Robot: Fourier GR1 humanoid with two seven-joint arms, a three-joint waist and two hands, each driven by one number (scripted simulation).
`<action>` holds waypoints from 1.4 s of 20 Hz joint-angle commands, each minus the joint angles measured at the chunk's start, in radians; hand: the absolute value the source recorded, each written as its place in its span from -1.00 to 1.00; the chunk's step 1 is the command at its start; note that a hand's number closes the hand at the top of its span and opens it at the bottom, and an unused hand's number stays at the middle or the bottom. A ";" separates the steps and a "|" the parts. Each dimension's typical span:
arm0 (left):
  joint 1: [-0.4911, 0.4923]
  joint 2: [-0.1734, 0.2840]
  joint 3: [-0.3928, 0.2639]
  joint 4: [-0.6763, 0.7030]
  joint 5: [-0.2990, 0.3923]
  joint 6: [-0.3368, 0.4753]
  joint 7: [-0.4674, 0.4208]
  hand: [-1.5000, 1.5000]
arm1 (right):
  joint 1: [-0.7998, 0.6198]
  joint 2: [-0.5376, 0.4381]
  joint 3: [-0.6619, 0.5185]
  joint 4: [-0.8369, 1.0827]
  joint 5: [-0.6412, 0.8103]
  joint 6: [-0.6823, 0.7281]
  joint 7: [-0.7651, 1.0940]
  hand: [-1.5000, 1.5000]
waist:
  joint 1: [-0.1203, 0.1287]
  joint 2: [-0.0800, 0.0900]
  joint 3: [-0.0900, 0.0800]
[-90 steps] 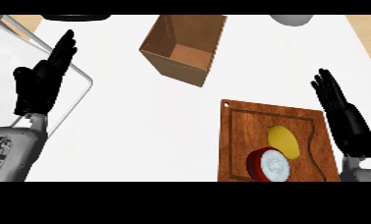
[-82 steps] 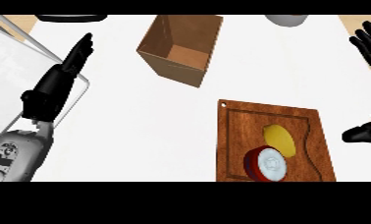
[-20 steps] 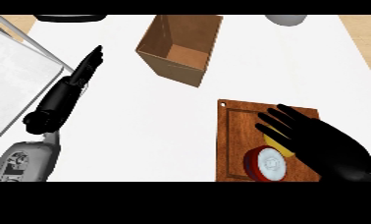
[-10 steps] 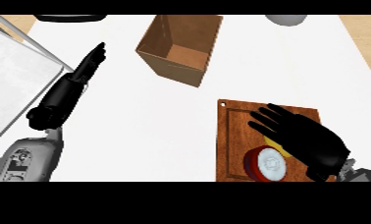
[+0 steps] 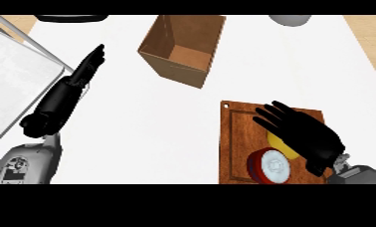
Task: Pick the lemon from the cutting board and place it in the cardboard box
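Note:
The yellow lemon (image 5: 280, 145) lies on the wooden cutting board (image 5: 236, 141) at lower right, mostly hidden under my right hand (image 5: 305, 135). That hand lies over it, palm down, fingers spread and slightly bent, pointing up-left. Only a yellow sliver shows beneath the palm, and I cannot see a grasp round the fruit. The cardboard box (image 5: 183, 48) stands open at top centre, upright on its base. My left hand (image 5: 73, 85) rests at the left, fingers straight and pointing up.
A round red-rimmed object with a white face (image 5: 269, 167) sits on the board just below the lemon. A grey-framed tray (image 5: 18, 76) lies along the left edge. A dark pan (image 5: 71, 18) and a grey bowl (image 5: 291, 19) sit at the far edge.
My right hand came in from the right and settled over the lemon, then shifted slightly up. The left hand tilted and stays resting at the left.

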 commanded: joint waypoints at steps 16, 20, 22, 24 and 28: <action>-0.010 -0.042 0.014 -0.002 -0.034 -0.017 0.008 0.00 | -0.008 0.052 -0.024 0.097 0.042 -0.285 -0.245 1.00 | -0.003 -0.001 0.000; -0.044 -0.016 0.032 0.072 -0.014 -0.052 -0.025 0.00 | -0.104 0.346 0.168 0.115 0.113 -0.198 -0.063 1.00 | 0.016 0.004 -0.001; -0.030 -0.046 0.001 0.048 -0.028 -0.036 -0.037 0.00 | -0.152 0.450 0.256 0.153 0.071 -0.126 0.039 1.00 | 0.062 0.008 -0.001; -0.038 -0.055 -0.034 0.051 -0.040 -0.052 -0.053 0.00 | -0.184 0.455 0.307 0.176 -0.012 -0.115 0.115 1.00 | 0.104 0.020 0.001; -0.056 -0.058 -0.040 0.057 -0.037 -0.060 -0.044 0.00 | -0.316 0.460 0.403 0.158 -0.155 -0.184 0.300 1.00 | 0.121 0.015 0.002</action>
